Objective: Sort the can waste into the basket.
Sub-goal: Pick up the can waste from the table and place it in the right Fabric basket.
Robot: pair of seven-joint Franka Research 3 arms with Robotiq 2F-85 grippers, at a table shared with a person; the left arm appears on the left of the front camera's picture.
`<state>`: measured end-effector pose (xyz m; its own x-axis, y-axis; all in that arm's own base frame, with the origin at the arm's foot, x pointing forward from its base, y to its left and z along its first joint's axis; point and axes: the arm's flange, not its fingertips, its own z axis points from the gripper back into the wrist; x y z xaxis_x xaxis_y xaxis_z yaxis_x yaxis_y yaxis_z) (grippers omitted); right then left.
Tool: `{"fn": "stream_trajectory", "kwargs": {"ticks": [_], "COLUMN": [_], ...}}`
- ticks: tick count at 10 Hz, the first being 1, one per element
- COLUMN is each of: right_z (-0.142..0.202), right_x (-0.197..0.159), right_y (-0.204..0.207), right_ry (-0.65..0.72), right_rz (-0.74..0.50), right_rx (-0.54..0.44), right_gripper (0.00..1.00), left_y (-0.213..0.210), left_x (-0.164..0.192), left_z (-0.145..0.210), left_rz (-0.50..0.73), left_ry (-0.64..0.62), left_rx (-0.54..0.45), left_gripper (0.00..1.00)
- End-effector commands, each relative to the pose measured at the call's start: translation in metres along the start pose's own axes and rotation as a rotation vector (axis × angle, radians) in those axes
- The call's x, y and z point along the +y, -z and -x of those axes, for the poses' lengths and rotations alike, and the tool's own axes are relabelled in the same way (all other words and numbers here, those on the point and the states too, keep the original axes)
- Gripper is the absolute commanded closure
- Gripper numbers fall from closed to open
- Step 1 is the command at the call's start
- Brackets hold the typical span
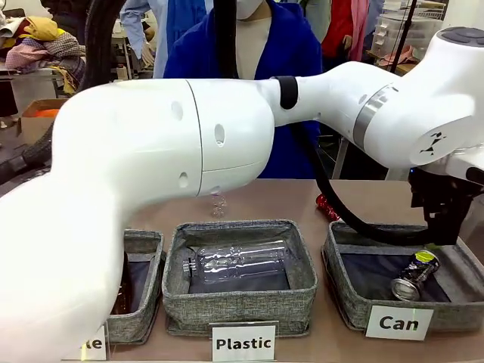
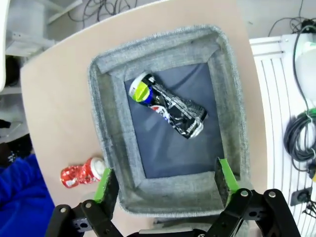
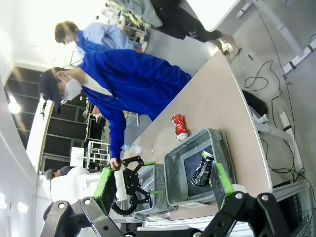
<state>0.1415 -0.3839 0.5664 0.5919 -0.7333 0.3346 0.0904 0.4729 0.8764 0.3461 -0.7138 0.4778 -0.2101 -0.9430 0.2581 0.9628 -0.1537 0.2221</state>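
The dark can [image 2: 168,106] lies on its side inside the grey "Can" basket [image 2: 106,133], free of any grip. My left gripper [image 2: 165,182] hangs open straight above the basket, its green pads [image 2: 224,177] wide apart with nothing between them. From the front, the left gripper [image 1: 445,227] hovers over the basket [image 1: 348,291] with the dark can [image 1: 414,276] below it. The crushed red can [image 1: 327,206] rests on the table just beyond the basket, as the left wrist view also shows the red can [image 2: 81,174]. My right gripper [image 3: 163,185] is open, high and far back.
The "Plastic" basket [image 1: 178,299] in the middle holds a clear bottle [image 1: 238,261]; a third basket [image 1: 144,321] stands at the left. A person in blue [image 3: 133,84] stands at the far side. My left arm [image 1: 189,136] spans the whole table.
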Motion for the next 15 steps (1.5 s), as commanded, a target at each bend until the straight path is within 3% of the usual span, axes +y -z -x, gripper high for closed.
{"fn": "stream_trajectory", "kwargs": {"ticks": [1, 4, 7, 15], "right_z": [0.002, 0.035, 0.084, 0.07], "right_x": [0.002, 0.032, 0.052, 0.042], "right_y": [0.012, 0.079, 0.137, 0.124], "right_ry": [0.018, -0.037, -0.091, -0.055], "right_rz": [-0.011, -0.028, -0.006, 0.024], "right_rx": [0.041, 0.236, 0.397, 0.319], "right_gripper": [0.0, 0.0, 0.0, 0.0], "left_y": [-0.022, -0.063, -0.086, -0.083], "left_x": [0.002, -0.018, -0.037, -0.032], "left_z": [0.015, 0.124, 0.215, 0.241], "left_rz": [0.06, 0.136, 0.117, 0.124], "left_ry": [0.001, -0.076, -0.166, -0.197], "left_rx": [0.071, 0.079, 0.043, -0.014], "left_gripper": [0.0, 0.0, 0.0, 0.0]}}
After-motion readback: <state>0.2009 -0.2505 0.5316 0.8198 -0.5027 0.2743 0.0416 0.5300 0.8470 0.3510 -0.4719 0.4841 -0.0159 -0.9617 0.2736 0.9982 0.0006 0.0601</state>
